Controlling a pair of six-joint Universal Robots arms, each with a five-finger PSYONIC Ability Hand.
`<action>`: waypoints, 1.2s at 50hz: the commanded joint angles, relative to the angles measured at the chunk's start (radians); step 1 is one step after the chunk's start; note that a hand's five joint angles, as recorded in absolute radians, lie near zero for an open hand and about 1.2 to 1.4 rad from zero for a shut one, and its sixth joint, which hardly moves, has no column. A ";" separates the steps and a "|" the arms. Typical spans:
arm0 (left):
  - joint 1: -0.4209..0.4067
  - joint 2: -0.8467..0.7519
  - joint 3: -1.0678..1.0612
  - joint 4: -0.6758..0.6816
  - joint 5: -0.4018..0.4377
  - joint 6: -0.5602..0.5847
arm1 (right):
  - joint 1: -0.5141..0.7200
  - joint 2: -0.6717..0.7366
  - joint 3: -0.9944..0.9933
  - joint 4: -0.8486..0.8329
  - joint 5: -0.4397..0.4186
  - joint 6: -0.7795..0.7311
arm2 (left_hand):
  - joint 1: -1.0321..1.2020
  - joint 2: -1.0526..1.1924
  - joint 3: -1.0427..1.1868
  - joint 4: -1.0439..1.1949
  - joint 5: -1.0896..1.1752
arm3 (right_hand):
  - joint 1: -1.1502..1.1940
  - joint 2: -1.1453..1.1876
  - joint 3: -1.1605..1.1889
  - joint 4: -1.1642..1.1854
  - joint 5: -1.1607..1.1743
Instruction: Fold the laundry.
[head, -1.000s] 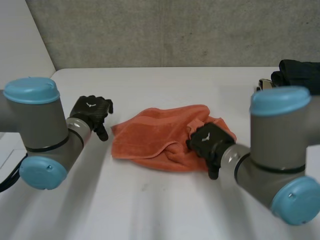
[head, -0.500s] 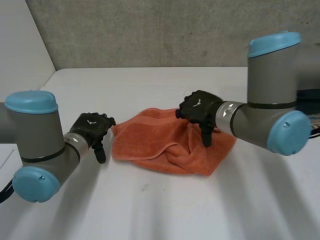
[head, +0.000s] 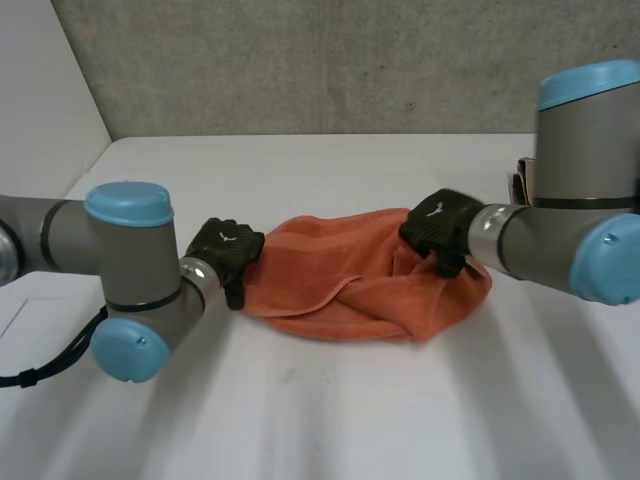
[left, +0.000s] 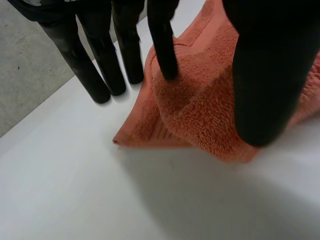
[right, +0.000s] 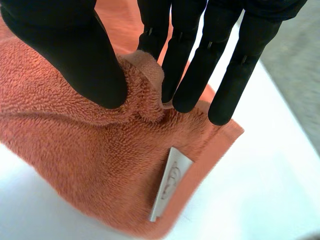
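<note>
Grey concrete wall (head: 330, 60) at the back, white table (head: 330, 420) below it; an orange towel (head: 340, 280) lies crumpled near the table's middle, between the two arms. Left hand (head: 228, 252) at the towel's left corner, fingers straight and apart, one fingertip and the thumb resting on the cloth, the others on the table just beside it. Right hand (head: 440, 225) at the towel's right end, thumb and fingers pinching up a ridge of cloth; small white tag (right: 170, 182) near the towel's edge there, its faint mark not legible.
</note>
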 joint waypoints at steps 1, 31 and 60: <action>-0.001 -0.026 0.079 -0.004 -0.051 -0.003 | -0.080 -0.156 0.194 -0.106 0.113 0.065 | 0.748 0.766 0.785 0.781 0.783 | 0.294 0.240 0.215 0.203 0.262; 0.030 0.372 -0.023 -0.162 0.019 0.028 | -0.158 -0.367 0.455 -0.084 0.064 0.097 | 0.748 0.766 0.785 0.781 0.783 | 0.294 0.240 0.215 0.203 0.262; 0.157 0.310 0.500 0.155 0.040 -0.150 | -0.065 -0.238 0.010 -0.871 0.190 0.224 | 0.748 0.766 0.785 0.781 0.783 | 0.294 0.240 0.215 0.203 0.262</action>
